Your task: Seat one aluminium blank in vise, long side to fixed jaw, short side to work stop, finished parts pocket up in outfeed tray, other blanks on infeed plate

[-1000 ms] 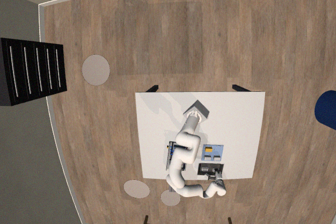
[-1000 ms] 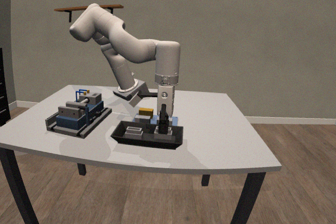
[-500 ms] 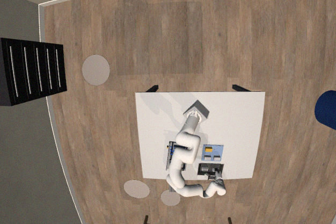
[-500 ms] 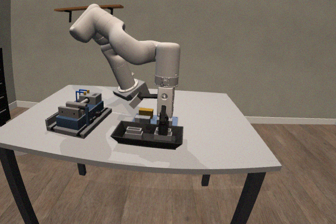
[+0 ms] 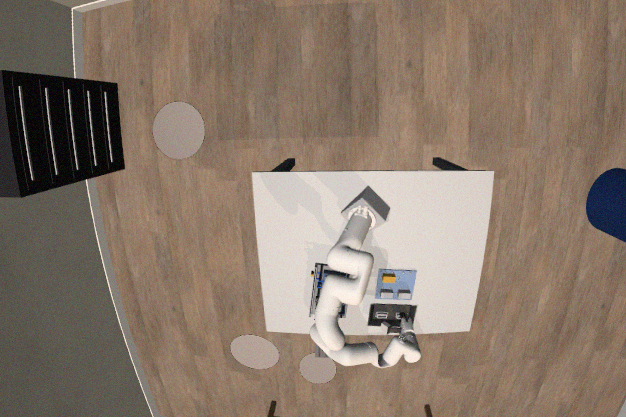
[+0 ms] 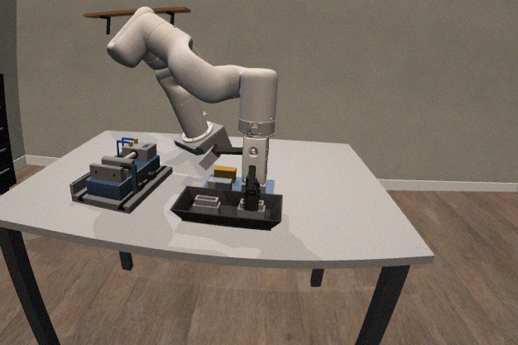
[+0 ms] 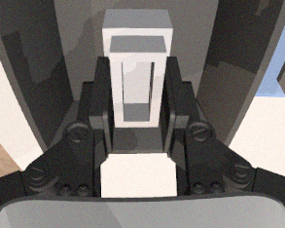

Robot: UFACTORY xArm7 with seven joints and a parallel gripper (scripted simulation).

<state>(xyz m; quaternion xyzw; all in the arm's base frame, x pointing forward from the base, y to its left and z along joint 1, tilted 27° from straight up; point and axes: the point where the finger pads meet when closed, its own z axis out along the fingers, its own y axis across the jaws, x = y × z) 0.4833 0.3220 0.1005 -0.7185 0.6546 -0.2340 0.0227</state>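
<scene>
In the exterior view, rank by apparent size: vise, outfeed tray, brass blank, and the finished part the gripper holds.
1. Outfeed tray and vise: similar footprint, too close to rank.
2. Finished part in the gripper, partly hidden.
3. Brass blank, smallest-looking, though it sits farther back.
</scene>
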